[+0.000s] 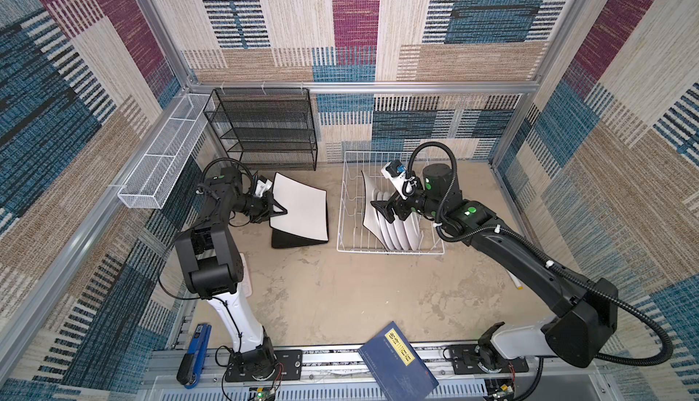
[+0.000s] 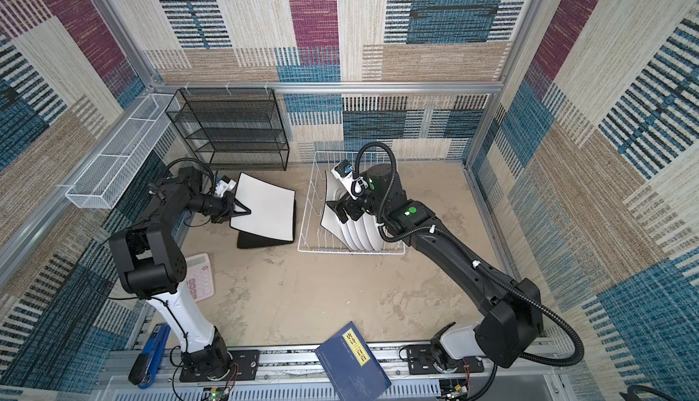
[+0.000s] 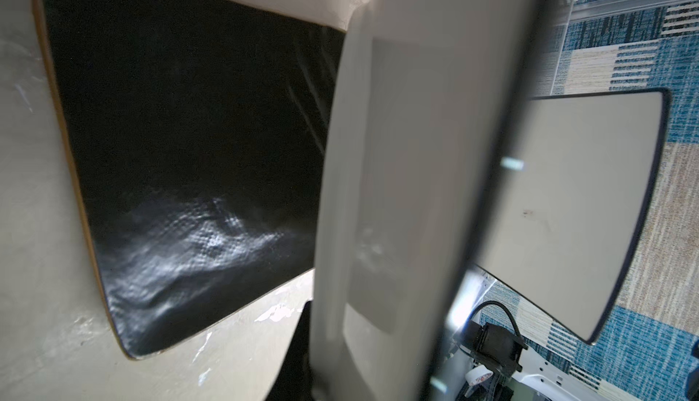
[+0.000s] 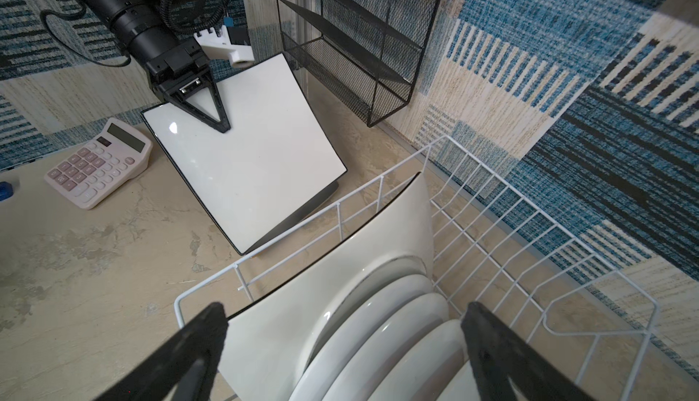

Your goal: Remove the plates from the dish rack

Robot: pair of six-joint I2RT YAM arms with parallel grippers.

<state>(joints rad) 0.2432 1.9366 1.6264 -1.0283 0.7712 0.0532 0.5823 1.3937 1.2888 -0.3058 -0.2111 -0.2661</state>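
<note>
- White-faced square plate (image 1: 302, 206), left of the dish rack (image 1: 351, 198), held at its left edge by left jaws.
- Right jaws wide over racked plates (image 1: 399, 230): stiff, glossy, probably breakable; take upper rims.

Bottom plate (image 1: 299, 243) largely under held plate (image 1: 299, 206)

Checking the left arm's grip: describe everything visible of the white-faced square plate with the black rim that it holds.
The white-faced square plate has a glossy face, a thin black rim and slightly curved sides; it looks ceramic. It is outside the white wire dish rack, tilted face up, pinched at one edge by the shut left gripper. Its low edge hangs over a black-faced square plate lying face up on the table; contact unclear.
</note>
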